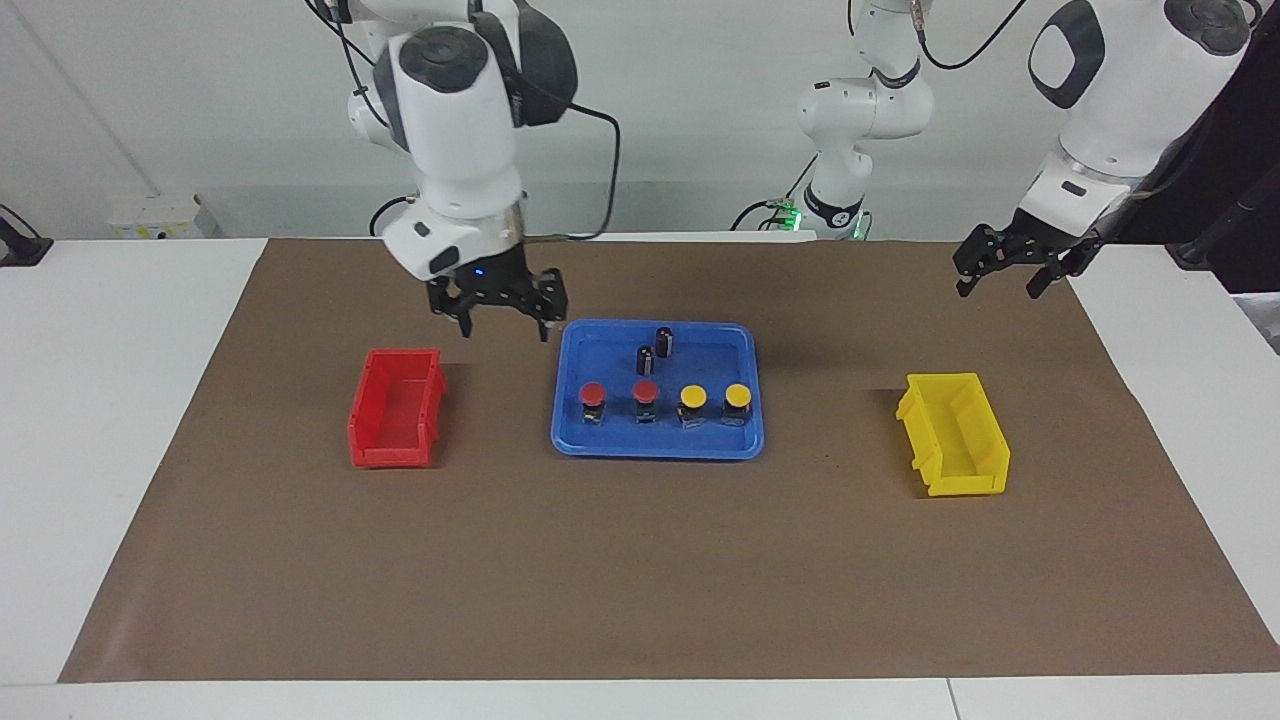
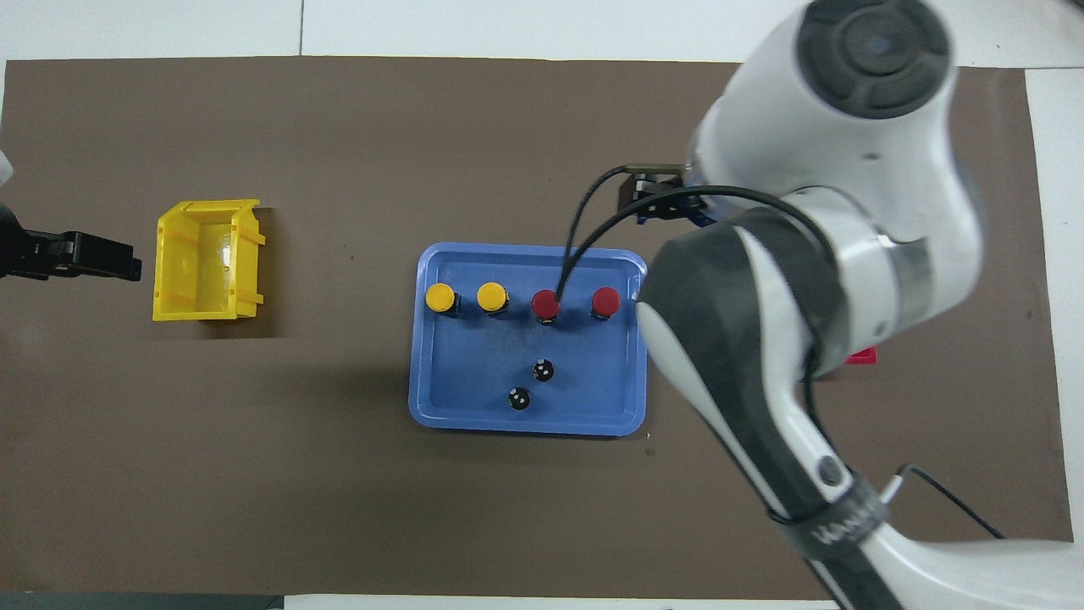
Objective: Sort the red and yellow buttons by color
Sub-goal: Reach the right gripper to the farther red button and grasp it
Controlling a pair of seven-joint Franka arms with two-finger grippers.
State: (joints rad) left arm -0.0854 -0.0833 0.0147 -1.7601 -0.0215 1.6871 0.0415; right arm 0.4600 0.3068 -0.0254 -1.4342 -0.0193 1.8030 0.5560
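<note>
Two red buttons (image 1: 593,393) (image 1: 646,392) and two yellow buttons (image 1: 692,397) (image 1: 737,395) stand in a row in the blue tray (image 1: 600,445). The overhead view shows the same row: yellow caps (image 2: 439,297) (image 2: 492,296) toward the left arm's end, red caps (image 2: 546,303) (image 2: 605,301) toward the right arm's end. My right gripper (image 1: 503,325) hangs open and empty over the mat between the red bin (image 1: 395,405) and the tray. My left gripper (image 1: 1000,283) (image 2: 85,257) waits open and empty over the mat's edge, beside the yellow bin (image 1: 955,435).
Two dark cylinders (image 1: 665,342) (image 1: 646,360) stand in the tray, nearer to the robots than the buttons. Both bins hold nothing. In the overhead view the right arm covers nearly all of the red bin (image 2: 860,356); the yellow bin (image 2: 207,258) shows whole.
</note>
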